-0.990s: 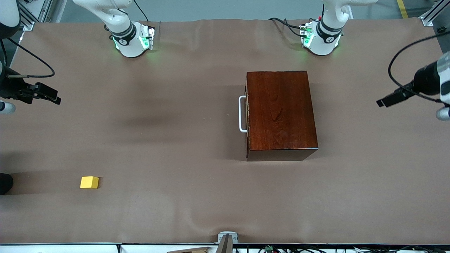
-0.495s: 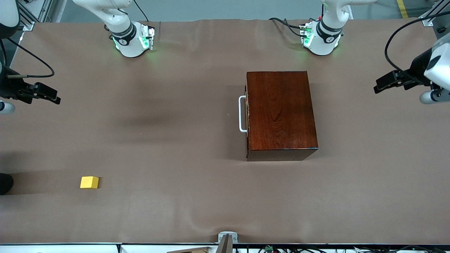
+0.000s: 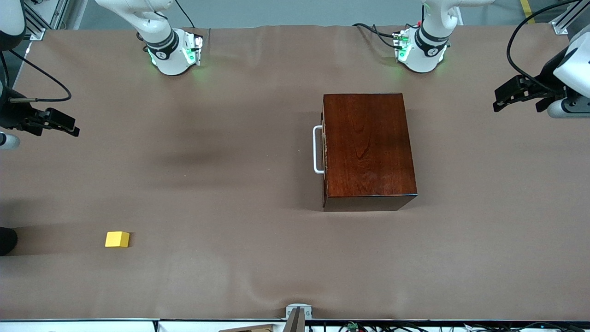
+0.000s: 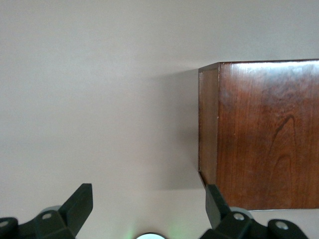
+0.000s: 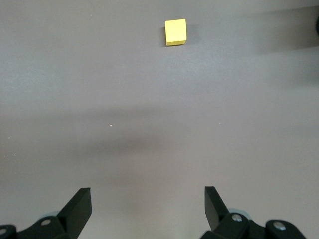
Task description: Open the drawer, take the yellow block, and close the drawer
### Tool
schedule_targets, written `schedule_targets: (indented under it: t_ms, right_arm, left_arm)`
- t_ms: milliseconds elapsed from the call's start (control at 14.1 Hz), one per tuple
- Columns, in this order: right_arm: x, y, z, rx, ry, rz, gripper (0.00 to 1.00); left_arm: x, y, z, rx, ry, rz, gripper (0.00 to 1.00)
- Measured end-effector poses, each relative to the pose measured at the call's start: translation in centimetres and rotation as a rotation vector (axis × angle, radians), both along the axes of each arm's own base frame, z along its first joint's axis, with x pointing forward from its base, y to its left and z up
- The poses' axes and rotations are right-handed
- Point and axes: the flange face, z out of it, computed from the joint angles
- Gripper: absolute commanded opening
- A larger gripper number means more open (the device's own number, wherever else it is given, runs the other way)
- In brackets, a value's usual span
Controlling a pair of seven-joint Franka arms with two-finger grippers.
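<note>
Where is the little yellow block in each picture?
Front view: the yellow block sits alone on the brown table cloth, near the camera, toward the right arm's end.
Left wrist view: not in it; only the wooden box shows.
Right wrist view: it lies ahead of the open jaws.
Shared landmark: the brown table cloth.

Sitting shut in its glossy reddish box: drawer [image 3: 324,148], near left gripper [image 4: 149,209]. Lying well ahead of right gripper [image 5: 148,204]: yellow block [image 3: 117,239].

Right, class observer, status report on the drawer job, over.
Left gripper and right gripper open, empty, above table ends. Drawer shut; yellow block on table outside it. Nothing obstructing.
</note>
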Motion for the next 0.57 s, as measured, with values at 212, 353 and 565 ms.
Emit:
schedule_targets:
  t_ms: [212, 353, 565]
  right_arm:
    - [0.0, 0.0, 0.0, 0.0, 0.0, 0.0, 1.0]
    - [0.0, 0.0, 0.0, 0.0, 0.0, 0.0, 1.0]
    - [0.0, 0.0, -0.1, 0.0, 0.003, 0.0, 1.0]
  left_arm:
    - [0.0, 0.1, 0.0, -0.001, -0.001, -0.059, 1.0]
    - [0.0, -0.5, -0.1, -0.001, 0.001, -0.075, 1.0]
    - [-0.1, -0.8, -0.3, -0.001, 0.007, -0.079, 1.0]
